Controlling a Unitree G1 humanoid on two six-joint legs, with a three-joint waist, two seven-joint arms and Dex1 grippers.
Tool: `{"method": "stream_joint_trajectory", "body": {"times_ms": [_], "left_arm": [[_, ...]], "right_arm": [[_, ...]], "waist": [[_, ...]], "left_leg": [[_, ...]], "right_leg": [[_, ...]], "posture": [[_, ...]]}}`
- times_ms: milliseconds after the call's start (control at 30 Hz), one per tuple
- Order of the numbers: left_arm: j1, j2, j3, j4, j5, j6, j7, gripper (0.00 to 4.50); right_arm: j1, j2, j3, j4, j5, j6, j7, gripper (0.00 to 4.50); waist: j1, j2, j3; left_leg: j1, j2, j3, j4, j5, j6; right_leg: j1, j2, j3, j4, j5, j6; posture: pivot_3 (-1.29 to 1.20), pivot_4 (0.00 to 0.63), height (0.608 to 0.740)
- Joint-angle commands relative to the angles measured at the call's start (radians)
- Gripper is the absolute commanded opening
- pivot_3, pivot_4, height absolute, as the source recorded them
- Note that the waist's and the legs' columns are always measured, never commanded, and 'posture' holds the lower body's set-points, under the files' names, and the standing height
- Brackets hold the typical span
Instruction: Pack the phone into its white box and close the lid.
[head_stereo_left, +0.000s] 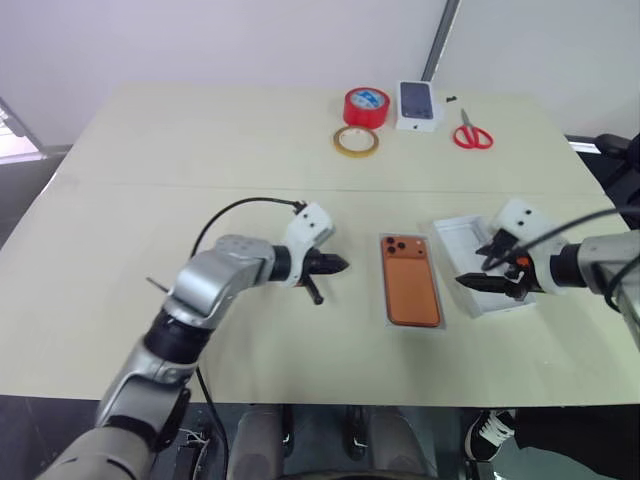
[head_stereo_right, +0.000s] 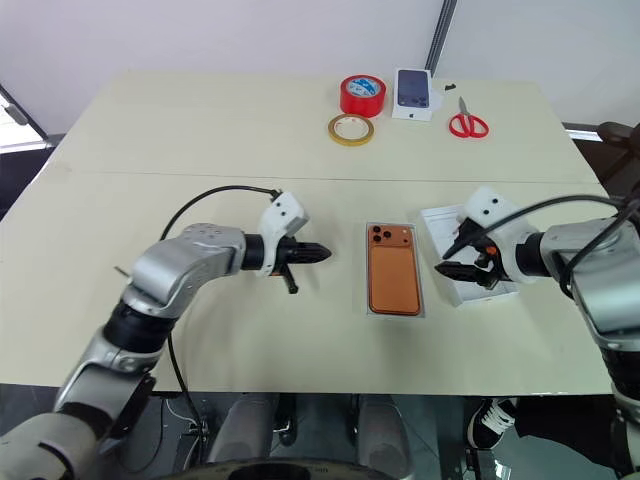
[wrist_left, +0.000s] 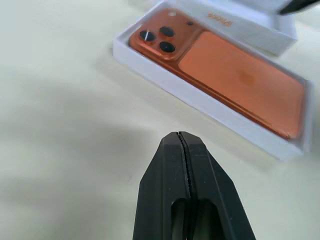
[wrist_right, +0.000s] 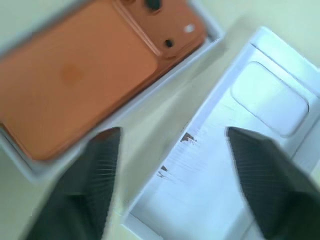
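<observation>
Already the phone (head_stereo_left: 412, 281) lies camera-side up in the white box (wrist_left: 210, 107), centre frame. To its right lies the lid (wrist_right: 235, 165), light, stiff card; best pinched by an edge. Right gripper (head_stereo_left: 487, 267) hovers wide over it; left gripper (head_stereo_left: 338, 266) closed, empty.

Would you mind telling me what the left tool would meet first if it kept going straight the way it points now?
Probably the near long wall of the white box holding the phone. The left tool, shut, aims at it across bare table; its height is uncertain.
</observation>
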Motion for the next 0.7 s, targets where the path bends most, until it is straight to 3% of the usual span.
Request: {"method": "stream_joint_trajectory", "body": {"times_ms": [33, 133, 467, 533, 700], "left_arm": [[0.06, 0.067, 0.051, -0.104, -0.038, -0.138, -0.104, 0.0], [0.117, 0.122, 0.057, -0.132, -0.027, -0.252, -0.166, 0.0], [0.181, 0.163, 0.033, -0.131, 0.016, -0.412, -0.213, 0.0], [0.188, 0.159, 0.036, -0.133, 0.016, -0.415, -0.208, 0.0], [0.204, 0.153, 0.05, -0.137, 0.011, -0.414, -0.197, 0.0]], "right_arm": [[-0.12, 0.066, -0.012, 0.048, 0.037, 0.243, -0.105, 3.37], [-0.195, 0.13, 0.006, 0.11, 0.028, 0.358, -0.197, 3.37], [-0.202, 0.263, 0.089, 0.164, 0.011, 0.398, -0.428, 3.37], [-0.201, 0.275, 0.081, 0.157, 0.025, 0.398, -0.455, 2.61], [-0.202, 0.273, 0.052, 0.141, 0.083, 0.398, -0.49, 0.02]], "waist": [[-0.004, 0.001, 0.0], [-0.002, 0.001, -0.001], [-0.002, 0.002, -0.001], [-0.002, 0.002, -0.001], [-0.003, 0.002, -0.001]], "left_leg": [[0.0, 0.0, 0.0, 0.0, 0.0, 0.0], [0.0, -0.001, 0.001, 0.0, 0.0, 0.0], [-0.002, -0.002, 0.002, 0.0, 0.0, 0.0], [-0.002, -0.001, 0.002, 0.0, 0.0, 0.0], [-0.002, -0.001, 0.001, 0.0, 0.0, 0.0]], "right_leg": [[0.0, -0.001, 0.0, 0.0, 0.0, 0.0], [-0.001, -0.001, 0.001, 0.0, 0.0, 0.0], [-0.001, -0.002, 0.0, -0.001, 0.0, 0.0], [-0.001, -0.001, 0.0, -0.001, 0.0, 0.0], [-0.001, 0.0, 0.0, 0.0, 0.0, 0.0]], "posture": [[0.0, 0.15, 0.74], [0.0, 0.15, 0.74], [0.0, 0.15, 0.74], [0.0, 0.15, 0.74], [0.0, 0.15, 0.74]]}}
